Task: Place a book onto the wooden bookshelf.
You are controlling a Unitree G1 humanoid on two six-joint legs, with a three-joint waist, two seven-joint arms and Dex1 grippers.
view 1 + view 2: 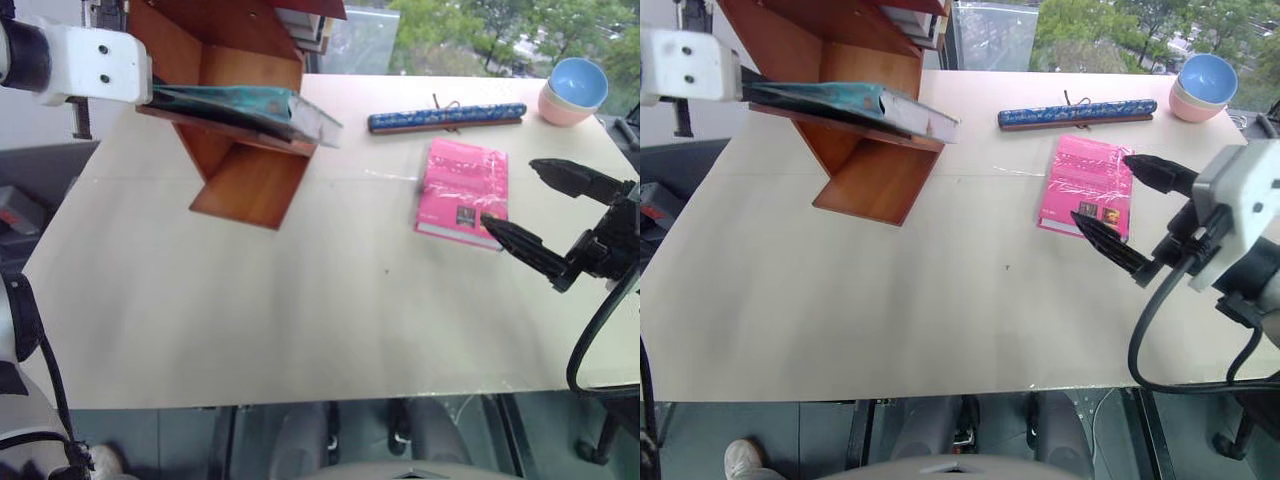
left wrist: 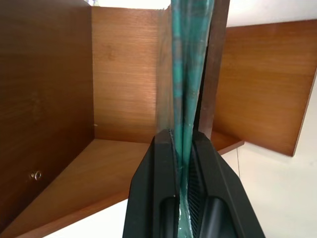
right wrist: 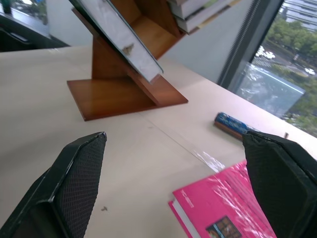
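The teal-green book [image 1: 250,108] is held nearly level, its free end jutting past the thin board of the wooden bookshelf [image 1: 250,185]. My left gripper [image 2: 183,144] is shut on the book's near edge, inside the shelf's angled panels [image 2: 124,74]. The book's white page edge [image 3: 121,37] faces the right wrist camera. My right gripper [image 1: 510,193] hovers open above the table at the right, empty, its fingers [image 3: 79,183] spread wide over the pink book's near corner.
A smaller pink book [image 1: 462,190] lies flat on the pale table [image 1: 300,320]. Behind it are a long blue patterned case [image 1: 447,116] and stacked blue and pink bowls [image 1: 573,90]. Other books [image 1: 312,28] rest higher in the shelf. The window is beyond the table's far edge.
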